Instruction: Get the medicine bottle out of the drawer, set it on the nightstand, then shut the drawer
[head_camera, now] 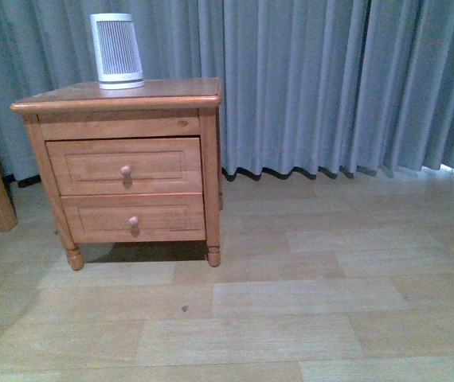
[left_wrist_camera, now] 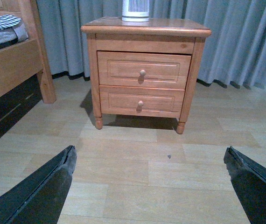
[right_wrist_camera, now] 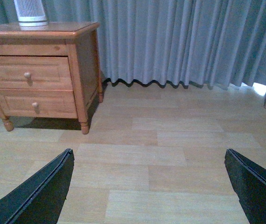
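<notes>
Honey-brown drawer [head_camera: 91, 165], the upper taller-fronted one, shut in nightstand [head_camera: 115, 95]; medicine bottle unseen, presumably inside. Knob [head_camera: 126, 169] faces robot, off to its left: left gripper [left_wrist_camera: 150, 151] judged nearer than right gripper [right_wrist_camera: 148, 153]. Both gape wide, empty, well short.

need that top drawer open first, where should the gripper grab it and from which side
Grip the round knob at the middle of the upper drawer front, coming straight in from the front. The drawer is shut, so the protruding knob looks the only hold.
</notes>
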`<state>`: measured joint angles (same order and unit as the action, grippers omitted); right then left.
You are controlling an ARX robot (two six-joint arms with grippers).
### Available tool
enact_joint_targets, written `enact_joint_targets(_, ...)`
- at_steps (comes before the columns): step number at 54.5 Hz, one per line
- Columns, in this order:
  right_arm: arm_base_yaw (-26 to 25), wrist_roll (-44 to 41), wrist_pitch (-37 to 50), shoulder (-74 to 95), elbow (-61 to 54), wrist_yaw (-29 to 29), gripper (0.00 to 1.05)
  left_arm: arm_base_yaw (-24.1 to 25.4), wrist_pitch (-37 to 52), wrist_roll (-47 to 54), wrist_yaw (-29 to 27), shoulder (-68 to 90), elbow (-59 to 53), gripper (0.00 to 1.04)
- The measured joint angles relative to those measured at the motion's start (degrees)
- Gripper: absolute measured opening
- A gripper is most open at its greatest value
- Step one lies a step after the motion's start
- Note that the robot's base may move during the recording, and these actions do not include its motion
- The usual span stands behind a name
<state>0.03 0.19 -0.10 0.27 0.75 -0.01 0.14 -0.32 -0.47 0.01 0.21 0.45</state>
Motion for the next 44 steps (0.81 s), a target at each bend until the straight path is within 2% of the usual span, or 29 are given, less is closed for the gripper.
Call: enact_joint_targets(44, 0.0, 0.0, 0.0, 0.0, 0.0, 0.0, 0.98, 0.0, 0.0, 0.0, 0.0, 0.0, 0.0, 0.98)
